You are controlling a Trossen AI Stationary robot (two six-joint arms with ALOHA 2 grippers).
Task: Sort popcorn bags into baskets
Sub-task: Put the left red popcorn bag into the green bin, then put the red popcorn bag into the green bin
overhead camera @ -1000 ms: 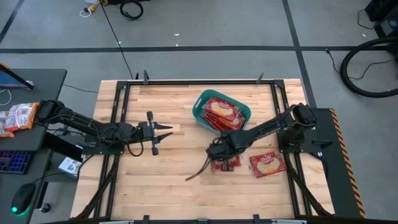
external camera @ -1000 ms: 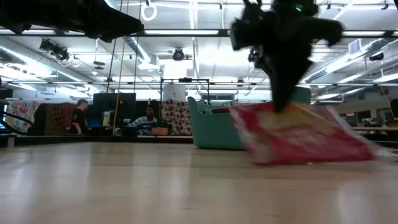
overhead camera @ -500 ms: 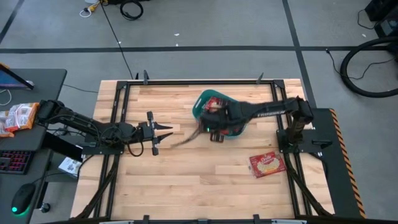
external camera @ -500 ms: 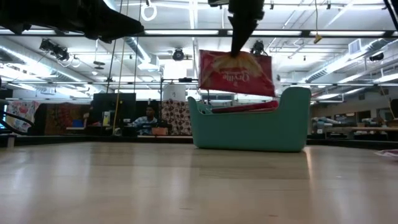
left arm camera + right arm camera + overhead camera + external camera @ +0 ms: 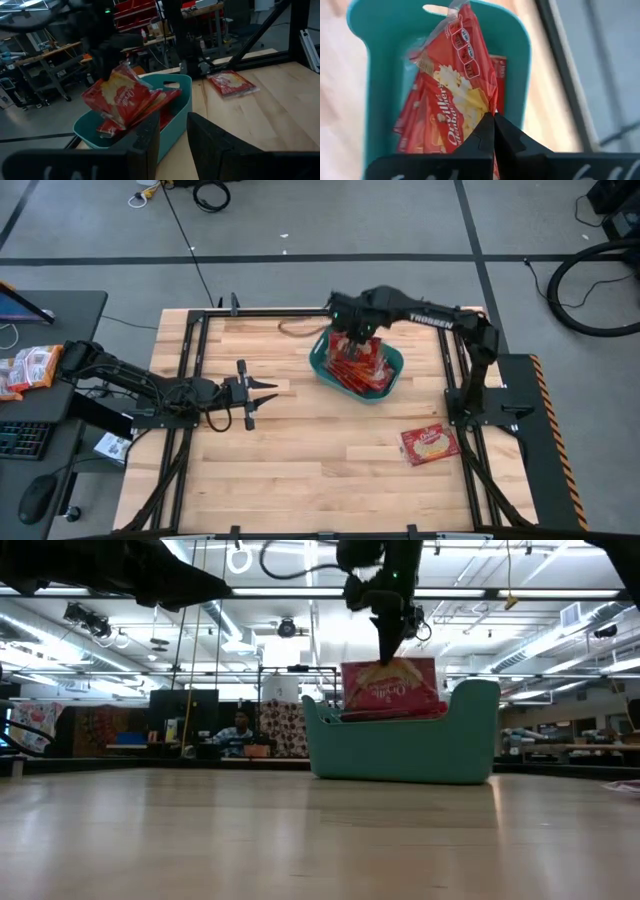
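Hanging over the teal basket at the table's far side, the right gripper has its fingers pinched tight on the top edge of a red bag, which dangles just above the bags piled inside. One more bag lies flat near the right edge. The left gripper waits at mid-table, fingers spread, holding nothing.

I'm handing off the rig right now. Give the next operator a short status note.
Right end effector: shut on a popcorn bag, holding it over the teal basket, not released.
Left end effector: open, waiting over the table's left side.
Done: several bags already in the basket.
Left: drop this bag, then fetch the last bag on the table near the right arm's base.
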